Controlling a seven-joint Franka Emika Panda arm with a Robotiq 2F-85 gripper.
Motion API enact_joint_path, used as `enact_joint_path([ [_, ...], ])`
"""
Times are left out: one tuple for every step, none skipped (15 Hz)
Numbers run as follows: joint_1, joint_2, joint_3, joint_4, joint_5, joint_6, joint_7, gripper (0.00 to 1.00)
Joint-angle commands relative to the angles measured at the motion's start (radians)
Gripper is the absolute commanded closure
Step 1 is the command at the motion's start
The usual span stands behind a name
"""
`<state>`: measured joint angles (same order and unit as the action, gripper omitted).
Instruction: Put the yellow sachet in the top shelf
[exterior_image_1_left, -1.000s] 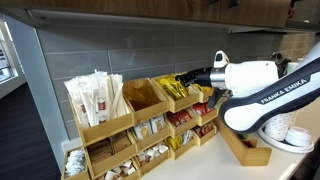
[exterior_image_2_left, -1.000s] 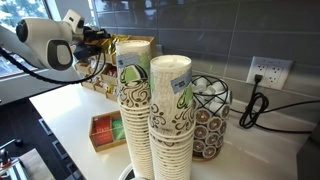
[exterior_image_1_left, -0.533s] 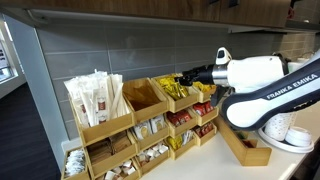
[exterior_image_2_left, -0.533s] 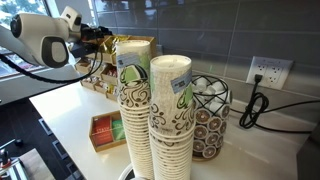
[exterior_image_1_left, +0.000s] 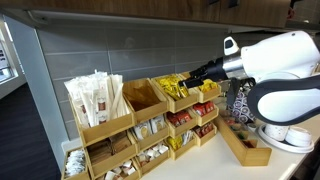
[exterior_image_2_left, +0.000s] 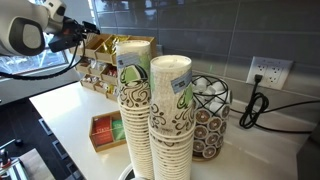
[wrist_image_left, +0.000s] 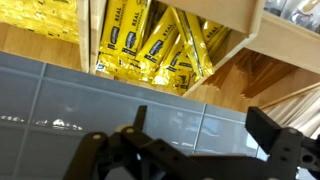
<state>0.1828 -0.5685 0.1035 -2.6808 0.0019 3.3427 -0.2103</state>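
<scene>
- Your tool (wrist_image_left: 196, 120) is spread wide. In the wrist view the two dark fingers (wrist_image_left: 268, 128) stand far apart with only grey tiled wall (wrist_image_left: 90, 95) between them, so it carries nothing.
- The small flat bright yellow sachet (wrist_image_left: 160, 45) appears to be among a bundle of identical yellow packets. They sit in one bin of the highest row of slanted light-wood bins (exterior_image_1_left: 146, 98), the top shelf of the three-tier wooden rack (exterior_image_1_left: 130, 135). You cannot tell which packet is yours.
- The relation that matters is this: in an exterior view the tool (exterior_image_1_left: 192, 77) hangs just above and a little to the arm's side of that yellow-filled bin (exterior_image_1_left: 178, 92). It is near the packets but not touching them, and it points nearly level, out over them.
- In the wrist view the packets lie beyond the fingertips, towards the top of the picture. They stand on end and lean, so their long axes run roughly across the direction the tool points, not across the finger gap.
- With the tool empty and yellow packets in the top row, the placing looks done. What remains, by my judgement, is a clean retreat up and away from the rack.
- The main risk is that a wide finger clips the bin's front lip or the neighbouring bin.
- In an exterior view the tool (exterior_image_2_left: 88, 28) sits high above the table (exterior_image_2_left: 70, 108), so there is room to lift.
</scene>
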Motion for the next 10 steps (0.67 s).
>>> enact_joint_path([
  [0.074, -0.141, -0.046, -0.039, 0.006, -0.178, 0.002, 0.0],
  [0.07, -0.167, -0.048, -0.036, -0.029, -0.232, 0.042, 0.0],
  [0.078, -0.19, -0.053, -0.033, -0.026, -0.277, 0.038, 0.0],
  [0.081, -0.211, -0.054, -0.03, -0.022, -0.32, 0.041, 0.0],
  [0.075, -0.232, -0.048, -0.026, -0.017, -0.368, 0.048, 0.0],
  [0.076, -0.25, -0.048, -0.024, -0.015, -0.403, 0.05, 0.0],
  [0.07, -0.268, -0.041, -0.02, -0.011, -0.446, 0.059, 0.0],
  [0.065, -0.284, -0.037, -0.017, -0.01, -0.482, 0.066, 0.0],
  [0.065, -0.299, -0.035, -0.015, -0.008, -0.515, 0.07, 0.0],
  [0.073, -0.312, -0.04, -0.014, -0.004, -0.541, 0.069, 0.0],
])
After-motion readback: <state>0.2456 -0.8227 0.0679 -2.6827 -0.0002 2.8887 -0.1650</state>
